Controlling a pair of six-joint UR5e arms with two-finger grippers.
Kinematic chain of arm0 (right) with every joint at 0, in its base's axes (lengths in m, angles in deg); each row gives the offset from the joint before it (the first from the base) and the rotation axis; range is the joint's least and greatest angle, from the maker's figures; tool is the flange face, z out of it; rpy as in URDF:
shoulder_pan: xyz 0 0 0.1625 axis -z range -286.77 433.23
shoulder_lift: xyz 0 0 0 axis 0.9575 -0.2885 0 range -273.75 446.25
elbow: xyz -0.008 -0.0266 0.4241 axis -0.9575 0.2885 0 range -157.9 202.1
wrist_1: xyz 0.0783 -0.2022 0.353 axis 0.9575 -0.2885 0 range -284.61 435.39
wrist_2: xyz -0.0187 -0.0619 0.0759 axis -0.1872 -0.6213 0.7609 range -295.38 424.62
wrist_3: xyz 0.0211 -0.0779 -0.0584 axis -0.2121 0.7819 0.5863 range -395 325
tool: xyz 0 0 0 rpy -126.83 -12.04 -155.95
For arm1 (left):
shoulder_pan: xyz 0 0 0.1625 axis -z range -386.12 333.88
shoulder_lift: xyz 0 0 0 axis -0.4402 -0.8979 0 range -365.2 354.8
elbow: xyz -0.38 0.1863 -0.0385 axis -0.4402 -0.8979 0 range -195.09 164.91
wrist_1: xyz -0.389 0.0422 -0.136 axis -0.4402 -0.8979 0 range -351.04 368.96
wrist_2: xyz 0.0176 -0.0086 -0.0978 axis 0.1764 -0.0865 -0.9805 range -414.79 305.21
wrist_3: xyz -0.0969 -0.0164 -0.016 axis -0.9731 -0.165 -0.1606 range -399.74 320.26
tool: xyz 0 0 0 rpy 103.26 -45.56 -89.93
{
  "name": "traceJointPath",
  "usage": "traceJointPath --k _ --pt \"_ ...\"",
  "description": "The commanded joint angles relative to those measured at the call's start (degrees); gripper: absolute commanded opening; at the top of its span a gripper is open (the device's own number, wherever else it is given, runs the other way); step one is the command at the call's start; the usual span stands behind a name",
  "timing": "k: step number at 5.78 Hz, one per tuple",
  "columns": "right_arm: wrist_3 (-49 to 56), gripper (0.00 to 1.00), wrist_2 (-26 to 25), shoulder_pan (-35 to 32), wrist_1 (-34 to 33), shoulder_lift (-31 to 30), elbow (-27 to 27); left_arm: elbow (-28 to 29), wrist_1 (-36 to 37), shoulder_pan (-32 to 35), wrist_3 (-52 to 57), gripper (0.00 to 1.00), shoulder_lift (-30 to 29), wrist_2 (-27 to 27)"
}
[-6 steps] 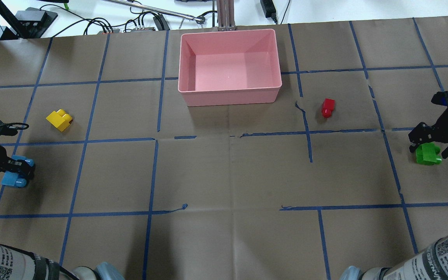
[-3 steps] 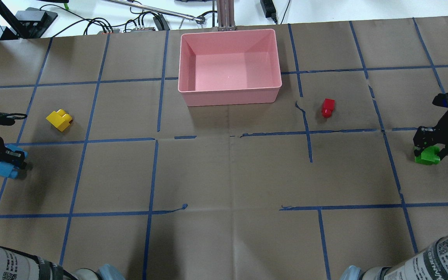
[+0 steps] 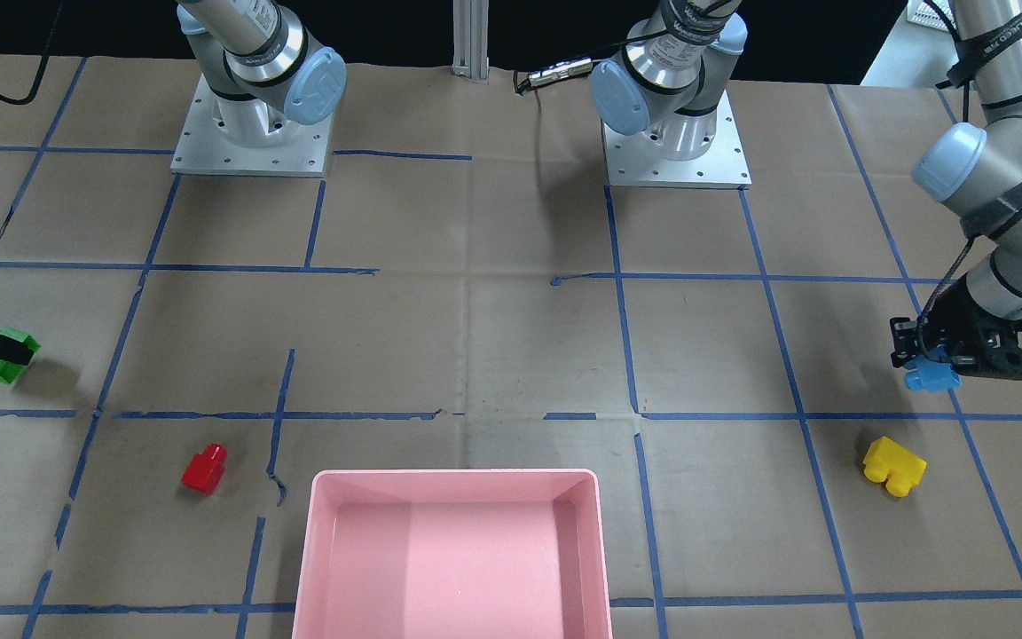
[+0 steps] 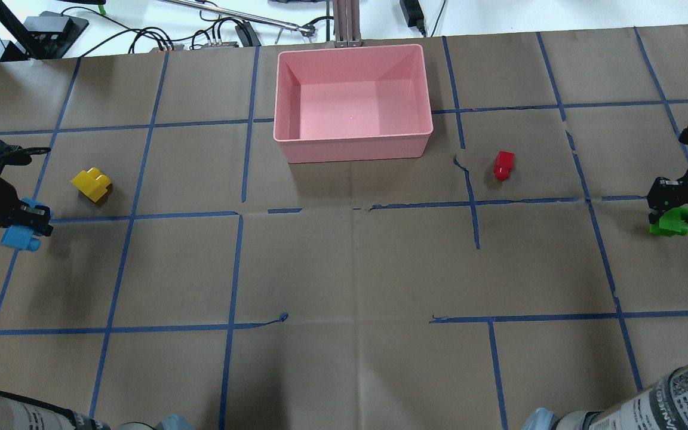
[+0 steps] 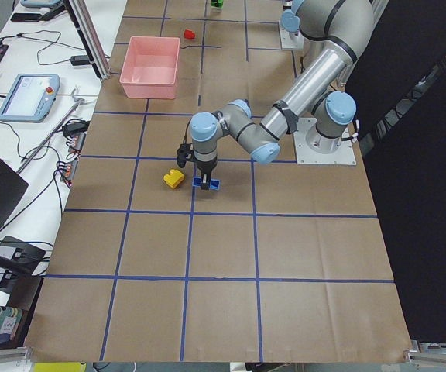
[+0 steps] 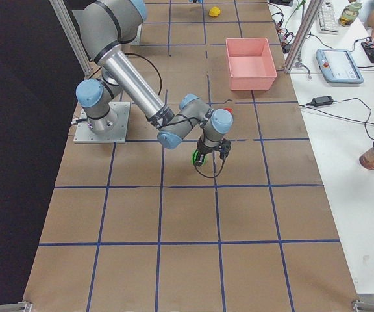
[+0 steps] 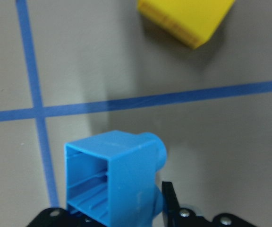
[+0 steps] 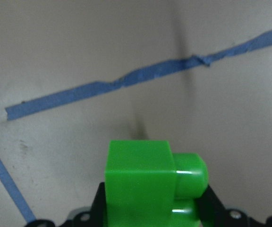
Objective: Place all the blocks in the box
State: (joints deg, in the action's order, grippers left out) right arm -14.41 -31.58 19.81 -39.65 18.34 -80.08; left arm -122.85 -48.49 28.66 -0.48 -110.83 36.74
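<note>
Left end effector [image 4: 26,226], overhead frame's left edge: grasping light blue brick [image 4: 17,238]. Right end effector [image 4: 673,212], right edge: grasping green brick [image 4: 666,224]. Yellow brick [image 4: 91,183], red brick [image 4: 503,165]: on counter [image 4: 350,269], outside pink box [image 4: 353,143] at upper centre.

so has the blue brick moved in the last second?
Yes. Held by the left gripper, the blue brick has shifted up the overhead view, away from the robot, nearer the yellow brick.

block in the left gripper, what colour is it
The block is light blue, clearest in the left wrist view.
</note>
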Motion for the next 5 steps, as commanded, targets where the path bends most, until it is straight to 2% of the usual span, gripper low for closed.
traceJointPath --k 1,2,4,5 --pt "-1.15 0.5 0.39 -2.8 6.97 -3.52 6.43 10.56 -13.5 11.08 -19.19 0.0 0.26 -0.47" --pt "-2.99 0.51 0.31 -6.3 12.5 -5.19 10.29 17.07 -17.4 17.4 -23.31 0.0 -1.23 -0.82" --pt "-6.15 0.51 0.83 -13.68 25.68 -7.84 18.73 26.23 -16.83 27.53 -22.74 0.0 -8.15 -5.63" --pt "-6.26 0.51 0.92 -17.64 29.04 -8.11 21.81 33.59 -17.78 32.97 -25.96 0.0 -11.75 -5.75"
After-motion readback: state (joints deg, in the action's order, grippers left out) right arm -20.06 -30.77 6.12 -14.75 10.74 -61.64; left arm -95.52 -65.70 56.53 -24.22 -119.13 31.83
